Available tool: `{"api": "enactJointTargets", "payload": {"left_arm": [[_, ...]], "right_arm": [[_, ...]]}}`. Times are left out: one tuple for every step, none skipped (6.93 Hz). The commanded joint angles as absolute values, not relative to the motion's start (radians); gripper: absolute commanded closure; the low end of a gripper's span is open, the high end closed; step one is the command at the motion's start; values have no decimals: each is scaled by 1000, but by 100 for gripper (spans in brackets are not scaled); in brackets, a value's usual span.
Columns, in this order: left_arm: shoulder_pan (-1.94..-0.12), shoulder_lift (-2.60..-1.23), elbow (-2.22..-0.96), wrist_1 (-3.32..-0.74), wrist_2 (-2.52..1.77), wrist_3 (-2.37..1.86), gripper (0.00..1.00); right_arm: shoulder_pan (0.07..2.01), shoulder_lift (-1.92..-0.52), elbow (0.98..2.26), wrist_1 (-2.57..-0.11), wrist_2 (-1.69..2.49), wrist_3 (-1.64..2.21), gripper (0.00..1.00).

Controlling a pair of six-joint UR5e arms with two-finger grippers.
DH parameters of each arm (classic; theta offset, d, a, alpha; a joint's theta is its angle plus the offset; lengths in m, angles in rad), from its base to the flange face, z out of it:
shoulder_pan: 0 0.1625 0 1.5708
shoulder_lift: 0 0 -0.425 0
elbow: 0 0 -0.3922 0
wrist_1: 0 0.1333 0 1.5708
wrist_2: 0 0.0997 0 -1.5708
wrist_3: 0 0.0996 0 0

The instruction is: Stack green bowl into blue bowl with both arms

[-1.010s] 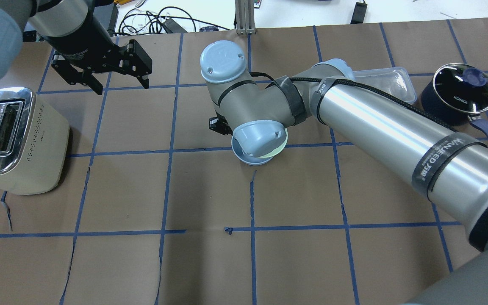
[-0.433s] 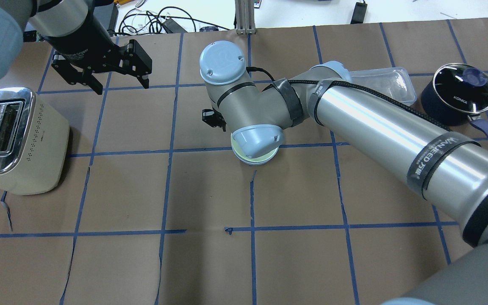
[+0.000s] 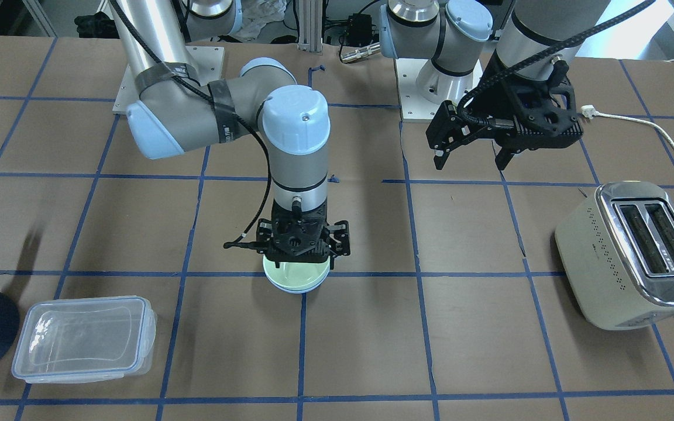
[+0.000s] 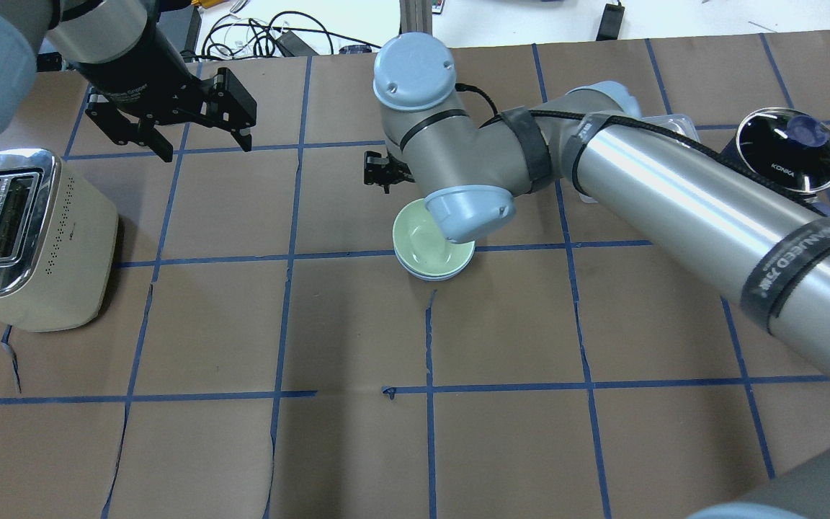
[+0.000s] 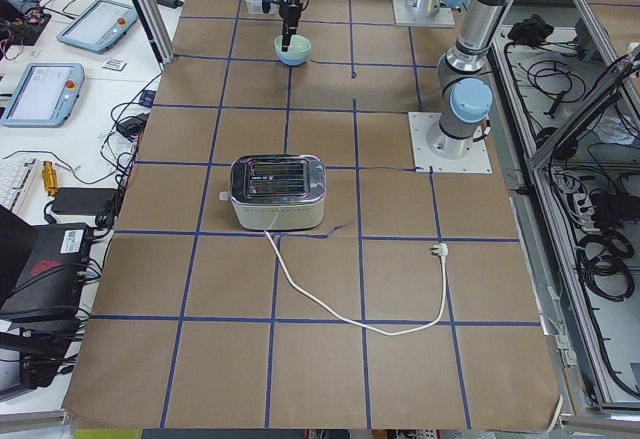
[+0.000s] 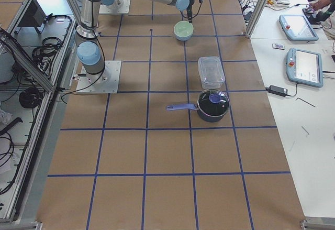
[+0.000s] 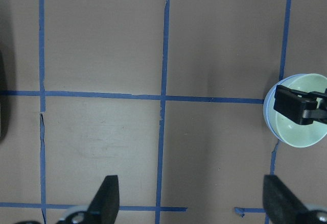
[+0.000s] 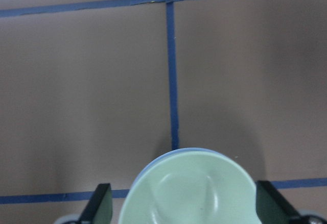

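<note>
Pale mint-green and nested: the small round matte green bowl (image 4: 424,238) sits inside the same-sized pale light-blue bowl (image 5: 292,56), near the middle of the brown paper-covered table with its blue tape grid (image 4: 357,432). The stacked pair sits where two tape lines cross. From overhead, the blue rim shows only as a thin crescent along the near edge of the green one. The right arm's black two-finger gripper (image 3: 302,252) hangs directly over the stack, pointing down. Its fingers are spread, but less wide than the rim, and grasp nothing. The left arm's black gripper (image 4: 206,143) hovers over the far left of the table, well apart from the bowls, its jaws likewise spread and holding nothing. Plain brown paper borders the stack on its near, left and right sides. The cream and chrome two-slot toaster (image 4: 26,238) stands at the left edge, well away. The clear plastic rectangular container (image 3: 82,336) and the dark navy saucepan with a glass lid (image 4: 782,155) sit on the far right, also well apart from the bowls.
</note>
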State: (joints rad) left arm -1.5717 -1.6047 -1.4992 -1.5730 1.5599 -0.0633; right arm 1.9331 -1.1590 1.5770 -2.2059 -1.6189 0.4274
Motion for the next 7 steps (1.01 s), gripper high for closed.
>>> {"api": "enactJointTargets", "payload": {"left_arm": [[-1574,-1600,-1502,-1574,1562,-66,0],[-1571,-1603,-1499,-1574,1562,-66,0],[-1574,-1608,-1499,-1574,1560,-66,0],[-1568,-1608,-1496,-1572,1562,-64,0],[-1565,-1602,-1503,-1574,1562,-64,0],[-1566,-1601,-1499,-1574,1560,-64,0],[-1565,-1608,-1499,-1572,1560,-63,0]], "right_arm": [[1800,-1282,1588,-2018,-1541,396,0],[1754,-1331,1598,-1937,-1540,397,0],[1724,-1363,1598,-1919,-1546,390,0],[1715,-1397,1598,-1808,-1539,335,0],[1704,-1448,1598,-1737,-1549,242,0],[1686,-1494,1598,-1688,-1551,206,0],[1674,-1509,1598,-1636,-1546,201,0]]}}
